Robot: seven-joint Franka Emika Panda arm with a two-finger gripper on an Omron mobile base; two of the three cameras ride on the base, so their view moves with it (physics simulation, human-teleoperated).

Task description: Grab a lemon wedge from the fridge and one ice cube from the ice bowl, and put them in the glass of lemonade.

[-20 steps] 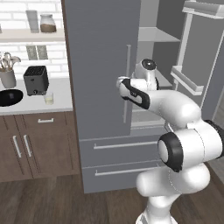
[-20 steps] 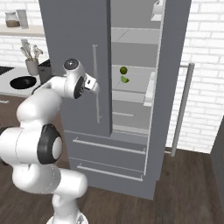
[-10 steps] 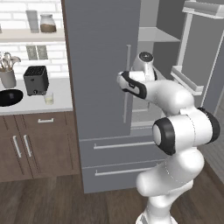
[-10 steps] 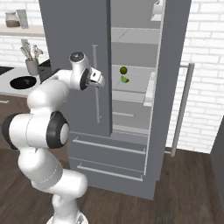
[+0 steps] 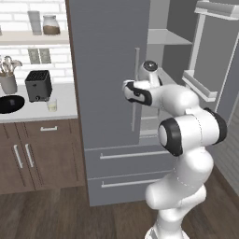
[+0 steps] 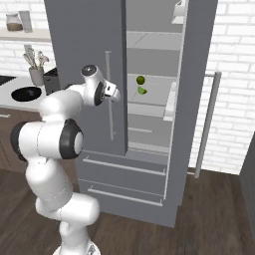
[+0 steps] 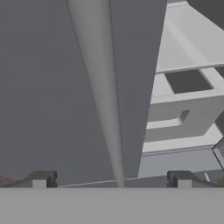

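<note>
The wedge (image 6: 142, 90) lies on a shelf inside the fridge (image 6: 89, 60), seen through the open right side, with a dark round fruit (image 6: 141, 79) just beside it, a little higher and farther in. The right door (image 6: 199, 74) stands swung wide, its long bar handle (image 6: 206, 124) facing the brick wall. The left door (image 5: 107, 70) is shut, with two drawers (image 5: 133, 154) below.

The gripper (image 7: 111, 180) has its jaws spread wide, with nothing between them. In the hand view the left door's bar handle (image 7: 103, 96) runs up between the two fingertips (image 7: 41, 179), with the grey door face on one side and the fridge's inner shelves (image 7: 183, 87) on the other. From the base, the hand (image 5: 137, 91) sits close in front of that handle, near the inner edge of the left door.

To the left of the fridge, the counter (image 5: 37, 109) carries the glass (image 5: 52, 105) near its front, just in front of a black toaster (image 5: 38, 85). The black bowl (image 5: 9, 103) sits farther left, near a grey pot of utensils (image 5: 8, 79). I cannot make out any ice in the bowl. A shelf (image 5: 28, 38) above holds a jar (image 5: 50, 25) and a tall glass (image 5: 34, 22). Brown cabinets (image 5: 37, 156) stand under the counter.
</note>
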